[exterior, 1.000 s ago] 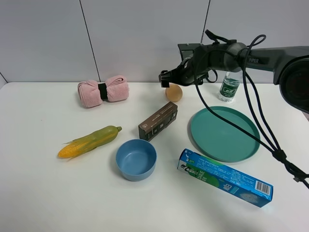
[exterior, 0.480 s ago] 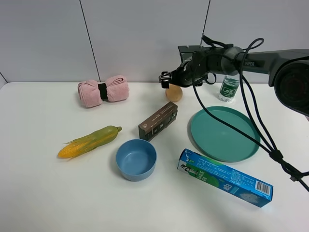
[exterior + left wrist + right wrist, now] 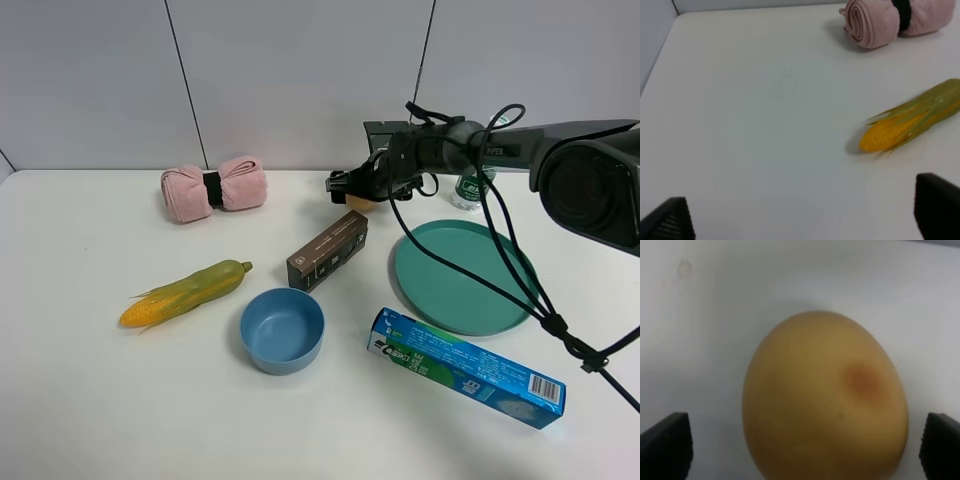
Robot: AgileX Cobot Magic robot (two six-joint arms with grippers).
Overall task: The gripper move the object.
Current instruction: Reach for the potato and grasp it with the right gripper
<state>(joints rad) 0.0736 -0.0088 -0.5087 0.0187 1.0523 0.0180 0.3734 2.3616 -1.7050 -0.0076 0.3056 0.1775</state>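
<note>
- A white table (image 3: 80,400) carries everything.
- The right arm (image 3: 560,140) reaches in from the right to the back of the table. Its right gripper (image 3: 345,187) is low over the object, with the jaws apart, one on each side. In the wrist view a gap shows on both sides.
- A teal plate (image 3: 465,277) lies right of centre.
- A blue toothpaste box (image 3: 467,367) lies in front of the plate.
- A corn cob (image 3: 186,293) lies on the left.
- A rolled pink towel (image 3: 214,187) sits at the back left.
- A blue bowl (image 3: 283,358) stands in front, between corn and toothpaste box.
- A brown box (image 3: 327,250) lies just behind the bowl.
- The left gripper (image 3: 802,215) hangs over bare table near the corn, its jaws wide apart with nothing between them.
- A bottle (image 3: 470,188) stands behind the plate.
- The object (image 3: 825,400), a tan egg shape, rests on the table behind the brown box.
</note>
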